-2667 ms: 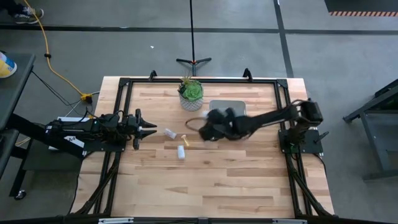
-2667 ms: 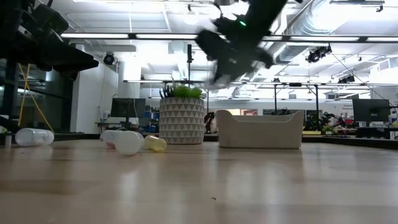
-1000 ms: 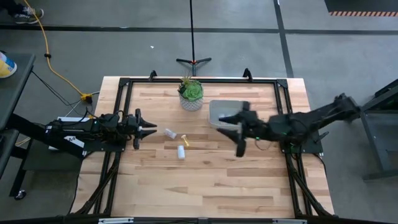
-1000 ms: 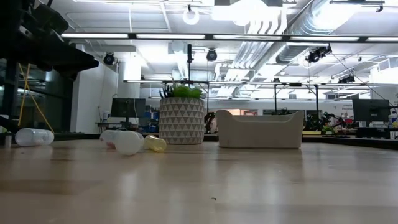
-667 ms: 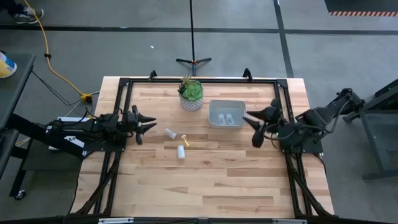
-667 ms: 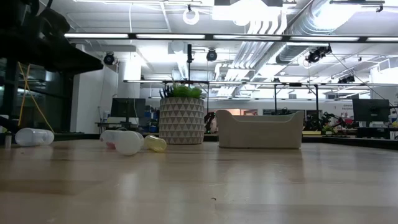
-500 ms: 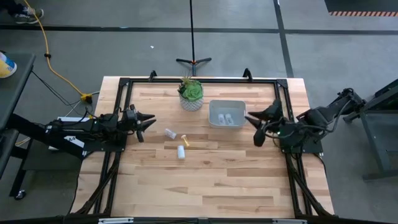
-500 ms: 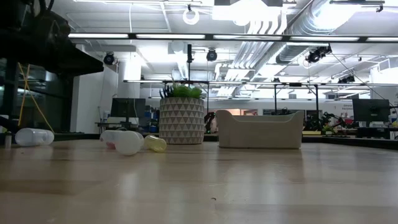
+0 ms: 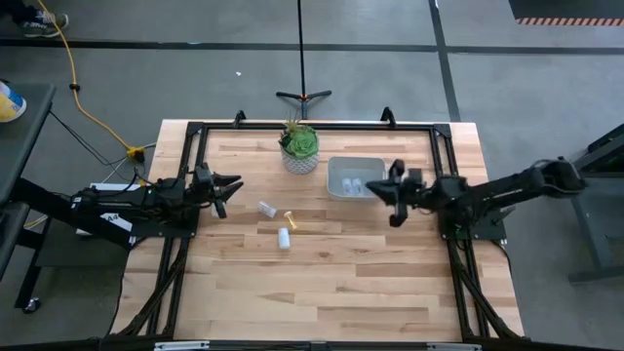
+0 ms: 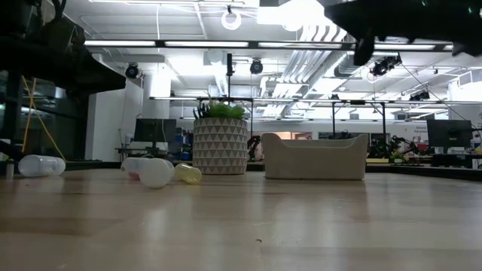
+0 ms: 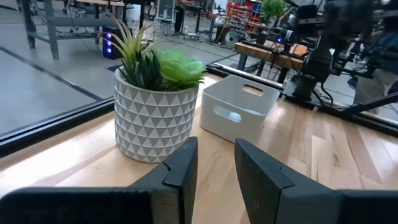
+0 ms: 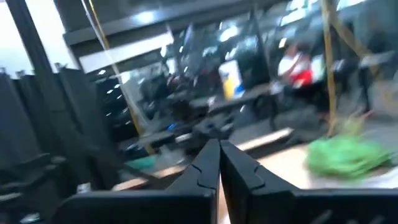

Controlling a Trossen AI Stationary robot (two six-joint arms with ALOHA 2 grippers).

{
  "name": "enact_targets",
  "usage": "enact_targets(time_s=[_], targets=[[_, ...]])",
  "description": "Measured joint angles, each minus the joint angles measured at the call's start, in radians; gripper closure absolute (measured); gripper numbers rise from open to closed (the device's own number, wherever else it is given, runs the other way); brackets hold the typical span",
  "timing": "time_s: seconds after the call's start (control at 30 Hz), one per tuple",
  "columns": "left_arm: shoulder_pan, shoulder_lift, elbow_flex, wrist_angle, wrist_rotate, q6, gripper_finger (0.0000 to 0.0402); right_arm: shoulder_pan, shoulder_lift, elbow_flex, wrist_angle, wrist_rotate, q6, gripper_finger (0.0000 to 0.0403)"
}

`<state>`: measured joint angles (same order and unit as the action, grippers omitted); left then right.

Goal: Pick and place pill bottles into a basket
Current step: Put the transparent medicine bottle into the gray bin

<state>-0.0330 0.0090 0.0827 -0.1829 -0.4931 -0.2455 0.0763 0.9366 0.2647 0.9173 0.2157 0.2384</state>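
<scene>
Four pill bottles lie on their sides on the wood left of the middle: a whitish one [image 9: 266,209], a yellowish one [image 9: 290,219] and two more whitish ones [image 9: 284,238]. Two more lie inside the basket [image 9: 356,178], which stands right of the potted plant. My right gripper [image 9: 383,191] is shut and holds nothing; it hangs high over the basket's right end [image 10: 364,49]. My left gripper [image 9: 230,184] waits at the left edge, its fingers [image 11: 180,171] a narrow gap apart with nothing between them, pointing at the plant and the basket [image 11: 239,106].
A green plant in a white patterned pot [image 9: 300,146] stands at the far side, just left of the basket. The black frame rail [image 9: 312,125] runs along the table's far edge. The near half of the table [image 9: 322,292] is bare wood.
My right gripper has drawn back from the table's middle toward the right edge, past the basket, then come back to the basket's right end, and its fingers have shut. My left gripper has swung a little toward the far edge and turned. The bottles and the basket have stayed put.
</scene>
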Motion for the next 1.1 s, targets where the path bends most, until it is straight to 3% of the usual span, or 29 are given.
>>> enact_targets(time_s=[0.17, 0.33, 0.57, 0.7, 0.87, 1.1], targets=[[0.000, 0.000, 0.000, 0.000, -0.023, -0.028, 0.0259, -0.038, -0.143, -0.142, 0.037, -0.121, -0.114, 0.0390], [0.000, 0.000, 0.000, -0.001, -0.039, -0.056, 0.0259, -0.038, -0.341, -0.248, -0.028, -0.142, -0.024, 0.0400], [0.000, 0.000, 0.000, -0.003, -0.040, -0.056, 0.0259, -0.037, -0.635, -0.191, -0.617, -0.133, 0.018, 0.0401], [0.000, 0.000, 0.000, -0.003, -0.040, -0.056, 0.0259, -0.037, -0.757, -0.182, -0.770, -0.054, 0.013, 0.0399], [0.000, 0.000, 0.000, -0.003, -0.040, -0.056, 0.0259, -0.037, -0.826, -0.183, -0.950, 0.044, 0.015, 0.0400], [0.000, 0.000, 0.000, 0.000, -0.040, -0.056, 0.0259, -0.037, -0.833, -0.182, -0.989, 0.084, 0.076, 0.0397]])
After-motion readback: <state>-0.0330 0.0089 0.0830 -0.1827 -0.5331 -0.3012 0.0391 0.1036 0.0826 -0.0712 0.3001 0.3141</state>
